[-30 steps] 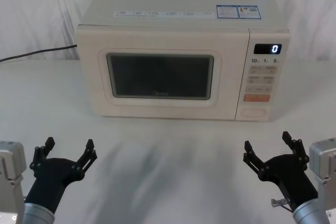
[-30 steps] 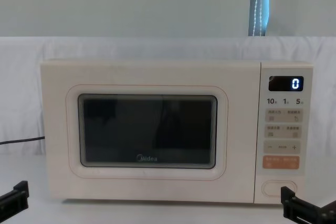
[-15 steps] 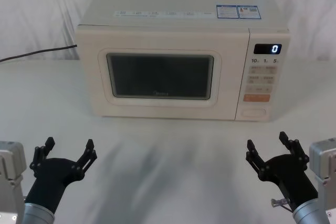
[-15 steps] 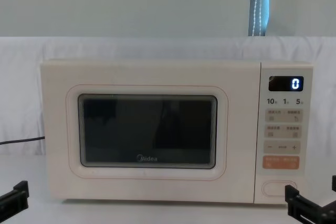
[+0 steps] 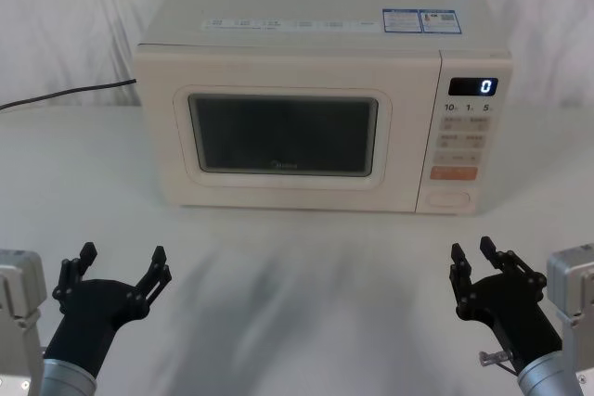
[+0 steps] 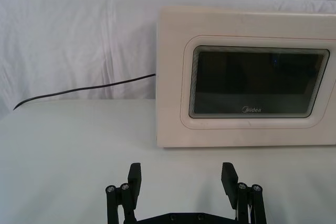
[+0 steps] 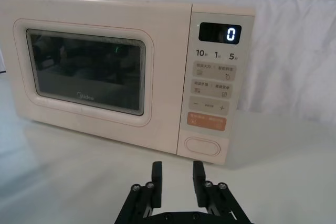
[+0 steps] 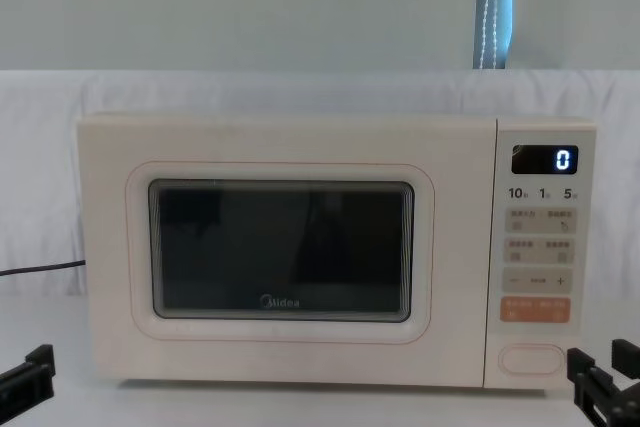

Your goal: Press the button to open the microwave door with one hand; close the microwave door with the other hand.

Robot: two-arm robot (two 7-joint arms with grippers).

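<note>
The button (image 5: 449,199) sits at the bottom of the microwave's control panel (image 5: 464,141), just under the orange key (image 5: 454,172), with nothing touching it. The microwave door (image 5: 286,133) is closed flush against the cream body. The right hand (image 5: 472,256) hovers low over the white surface (image 5: 306,266), in front of the panel and well apart from it, its fingers narrowed to a small gap with nothing between them. The left hand (image 5: 121,261) hangs near the front left, fingers spread wide and empty.

A black power cord (image 6: 84,88) trails across the white table (image 5: 306,266) before a draped white cloth backdrop (image 6: 79,40).
</note>
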